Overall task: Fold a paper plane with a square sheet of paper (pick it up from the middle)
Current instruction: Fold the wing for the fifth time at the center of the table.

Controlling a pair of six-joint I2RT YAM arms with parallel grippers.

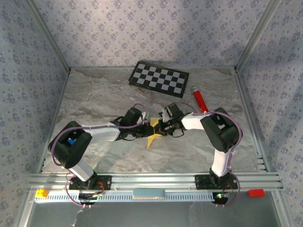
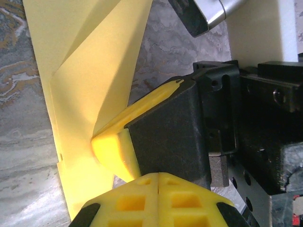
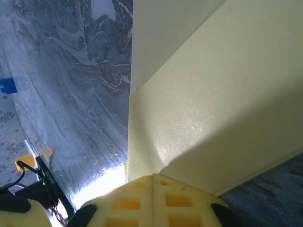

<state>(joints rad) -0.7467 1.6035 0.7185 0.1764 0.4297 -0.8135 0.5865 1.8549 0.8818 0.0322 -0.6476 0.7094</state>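
The pale-yellow sheet of paper point(image 1: 152, 139) lies mid-table, folded along lengthwise creases into a narrow shape that points toward the near edge. Both grippers meet over its middle. My left gripper point(image 1: 149, 128) is shut, and in the left wrist view its tips point(image 2: 158, 176) touch the side of the right gripper's finger point(image 2: 113, 151), beside the paper point(image 2: 90, 71). My right gripper point(image 3: 152, 177) is shut, with its tips against the paper point(image 3: 213, 94) where a crease ends. Whether any paper is pinched between those tips I cannot tell.
A black-and-white checkerboard panel point(image 1: 158, 78) lies at the back of the table. A red tube point(image 1: 200, 99) lies to its right, just behind the right arm. Patterned walls and metal frame rails enclose the grey marbled tabletop point(image 1: 94, 104).
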